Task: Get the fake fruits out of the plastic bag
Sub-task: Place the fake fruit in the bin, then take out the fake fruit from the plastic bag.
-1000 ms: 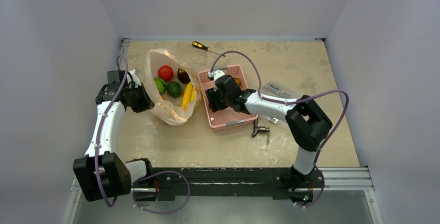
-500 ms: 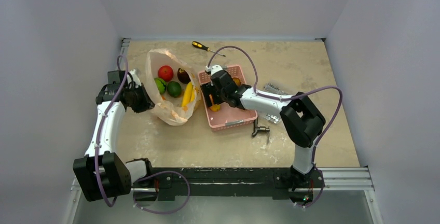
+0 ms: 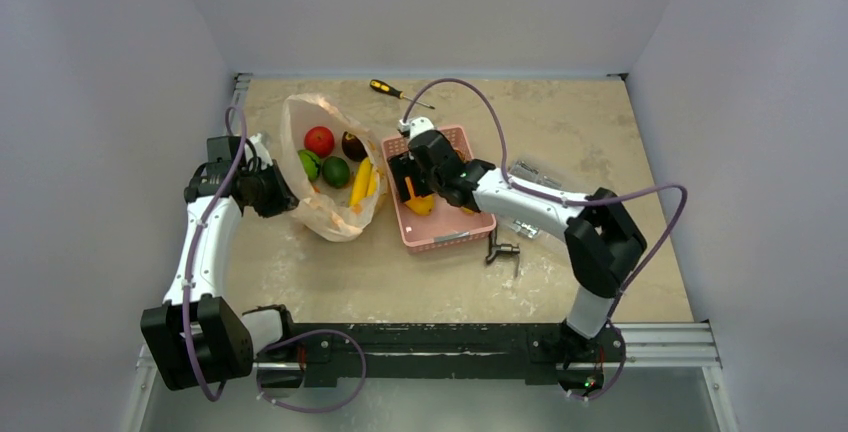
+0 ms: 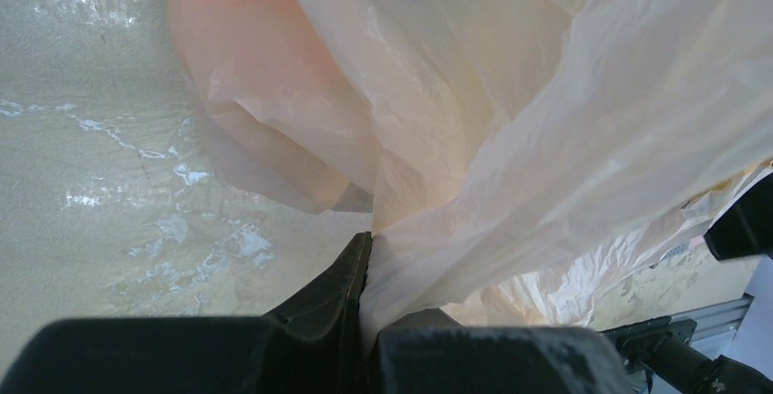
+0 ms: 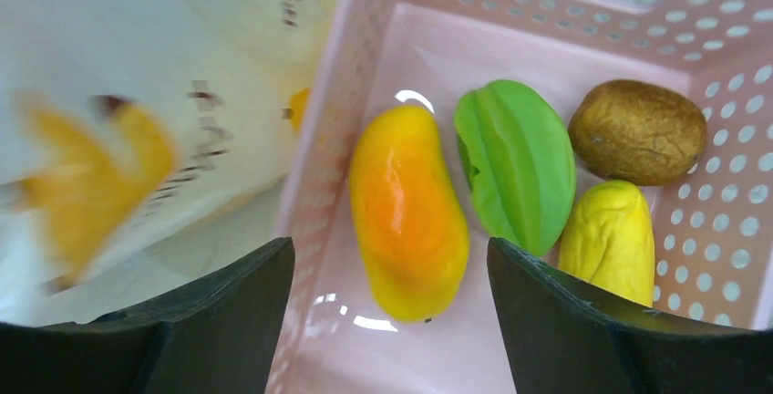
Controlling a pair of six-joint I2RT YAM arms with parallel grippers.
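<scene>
The plastic bag lies open at the left middle of the table. In it I see a red apple, a dark purple-brown fruit, two green round fruits and yellow bananas. My left gripper is shut on the bag's left edge; in the left wrist view the pale film is pinched in my left gripper. My right gripper is open and empty over the pink basket's left side, just right of the bag. It also shows in the right wrist view.
The pink basket holds a stubby yellow-orange fruit, a flat green pointed fruit, a brown kiwi and a yellow lumpy fruit. A screwdriver lies at the back. A clear packet and a small metal part lie right of the basket.
My right gripper has drawn back and up a little over the basket, and the yellow-orange fruit now shows lying free below it. The left arm and bag have not moved.
</scene>
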